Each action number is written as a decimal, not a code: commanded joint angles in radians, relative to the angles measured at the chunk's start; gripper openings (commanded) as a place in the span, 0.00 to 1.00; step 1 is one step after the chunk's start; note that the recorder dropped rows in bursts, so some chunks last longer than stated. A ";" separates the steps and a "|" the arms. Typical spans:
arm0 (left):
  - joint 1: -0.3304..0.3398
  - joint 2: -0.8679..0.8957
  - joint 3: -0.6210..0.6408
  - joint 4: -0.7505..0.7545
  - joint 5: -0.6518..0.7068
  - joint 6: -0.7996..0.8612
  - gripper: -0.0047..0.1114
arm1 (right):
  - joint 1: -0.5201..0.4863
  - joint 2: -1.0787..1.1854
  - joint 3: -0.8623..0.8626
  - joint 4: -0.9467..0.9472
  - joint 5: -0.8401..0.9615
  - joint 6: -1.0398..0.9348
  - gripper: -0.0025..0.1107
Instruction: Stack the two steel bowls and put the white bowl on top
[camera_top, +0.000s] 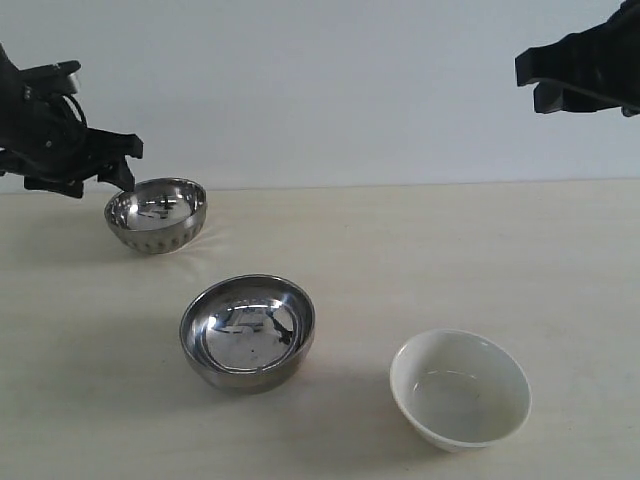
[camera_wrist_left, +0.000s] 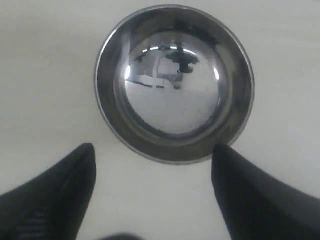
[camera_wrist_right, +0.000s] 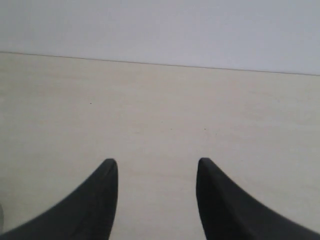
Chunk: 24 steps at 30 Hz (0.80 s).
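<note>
A dimpled steel bowl (camera_top: 157, 216) sits at the back left of the table. The wider plain steel bowl (camera_top: 247, 331) stands nearer the front, left of centre. The white bowl (camera_top: 459, 389) rests at the front right. My left gripper (camera_top: 118, 172) hovers just left of the dimpled bowl's rim, open and empty; in the left wrist view that bowl (camera_wrist_left: 174, 82) lies just beyond the spread left gripper (camera_wrist_left: 152, 149). My right gripper (camera_top: 545, 88) hangs high at the top right; in the right wrist view the right gripper (camera_wrist_right: 156, 162) is open over bare table.
A pale wooden table (camera_top: 420, 250) carries all three bowls, with a plain white wall (camera_top: 330, 90) behind it. The bowls stand well apart from one another.
</note>
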 joint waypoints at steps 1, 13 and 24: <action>0.006 0.087 -0.094 0.013 0.002 -0.041 0.58 | -0.002 -0.001 -0.006 0.000 -0.001 -0.021 0.41; 0.029 0.214 -0.188 0.110 0.017 -0.177 0.56 | -0.002 -0.001 -0.006 0.016 0.019 -0.060 0.41; 0.034 0.298 -0.208 0.046 -0.049 -0.170 0.56 | -0.002 -0.001 -0.006 0.020 0.012 -0.067 0.41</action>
